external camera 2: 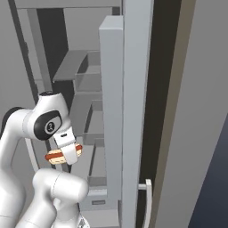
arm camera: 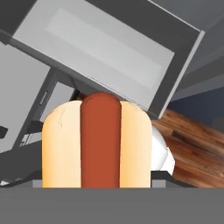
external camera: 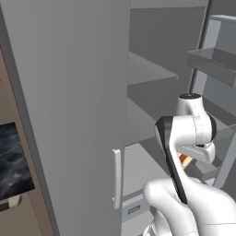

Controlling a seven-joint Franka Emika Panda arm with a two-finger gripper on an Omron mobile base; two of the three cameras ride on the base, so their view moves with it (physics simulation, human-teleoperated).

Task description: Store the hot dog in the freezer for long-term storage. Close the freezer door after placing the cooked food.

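Hot dog (external camera 2: 62,154) sits crosswise in our claw (external camera 2: 70,156), whose fingers are closed on the bun, red sausage on top. We hold it in front of the freezer (external camera: 152,110), whose grey shelves lie beyond and above the claw. Beside the claw, the freezer door (external camera: 221,69) stands swung open, its bins facing us.

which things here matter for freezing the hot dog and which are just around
Job:
tan-bun hot dog with red sausage, held in the white gripper
light-grey open freezer
grey freezer door with bins

Just around:
plain grey fridge door
brown wooden floor
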